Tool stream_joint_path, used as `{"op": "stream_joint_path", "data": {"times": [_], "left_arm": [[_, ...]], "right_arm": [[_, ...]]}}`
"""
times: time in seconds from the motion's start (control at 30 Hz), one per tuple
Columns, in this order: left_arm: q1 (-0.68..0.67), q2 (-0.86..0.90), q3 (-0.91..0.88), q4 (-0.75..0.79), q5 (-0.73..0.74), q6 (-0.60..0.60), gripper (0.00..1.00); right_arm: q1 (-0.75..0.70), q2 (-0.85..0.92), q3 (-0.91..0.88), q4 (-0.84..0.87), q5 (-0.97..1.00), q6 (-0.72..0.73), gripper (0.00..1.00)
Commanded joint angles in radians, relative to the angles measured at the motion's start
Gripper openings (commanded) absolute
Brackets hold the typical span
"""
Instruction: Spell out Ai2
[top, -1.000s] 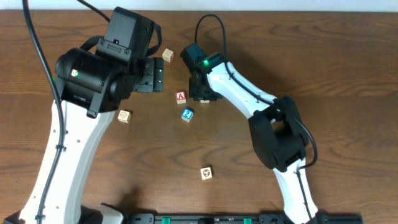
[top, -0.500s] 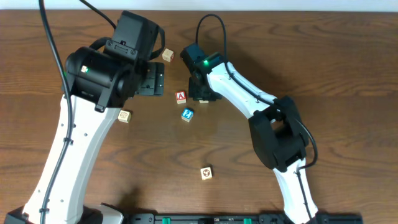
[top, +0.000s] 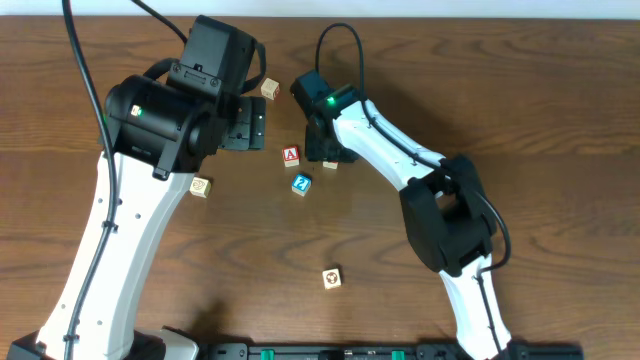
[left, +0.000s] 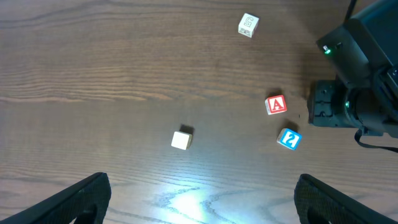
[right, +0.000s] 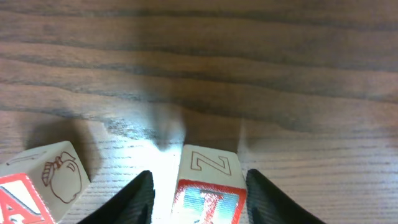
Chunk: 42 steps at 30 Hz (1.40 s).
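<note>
We found the right gripper (top: 328, 153), jaws slightly parted, around the I cube (right: 208, 183) just beside the A cube (top: 291, 155), near the 2 cube (top: 301, 184), likely a light, rigid block best pinched on opposite flat faces.

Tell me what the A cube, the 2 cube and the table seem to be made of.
A cube: probably wood, pale sides, matte white face printed red. 2 cube: likely the same, printed blue. Table: wood or wood-look laminate; brown grain lines, slight gloss where light glares.
</note>
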Motion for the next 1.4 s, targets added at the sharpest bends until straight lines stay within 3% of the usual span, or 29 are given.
{"op": "stream_joint_path", "data": {"times": [0.0,0.2,0.37,0.63,0.83,1.0,1.07,1.37], "left_arm": [[-0.003,0.007,-0.005,0.0,-0.017,0.006,0.95],[-0.003,0.007,-0.005,0.0,-0.017,0.006,0.95],[-0.003,0.007,-0.005,0.0,-0.011,0.007,0.95],[-0.003,-0.012,-0.07,0.044,0.029,0.01,0.95],[-0.005,-0.106,-0.356,0.317,0.067,0.016,0.96],[-0.005,-0.123,-0.65,0.575,0.112,-0.019,0.95],[-0.005,-0.101,-0.734,0.654,0.153,-0.064,0.95],[-0.014,0.126,-0.793,0.851,0.231,-0.22,0.95]], "right_arm": [[-0.005,-0.048,-0.009,0.01,0.038,0.004,0.54],[-0.032,-0.196,-0.009,-0.015,0.092,0.009,0.69],[-0.039,-0.349,-0.012,-0.168,0.248,0.117,0.7],[-0.057,-0.643,-0.193,-0.198,0.336,0.12,0.8],[-0.105,-0.903,-0.486,-0.179,0.34,0.117,0.83],[-0.123,-1.113,-0.687,-0.138,0.347,0.117,0.99],[-0.132,-1.162,-0.727,-0.138,0.347,0.117,0.99],[-0.171,-1.187,-0.751,-0.171,0.312,0.117,0.99]]}}
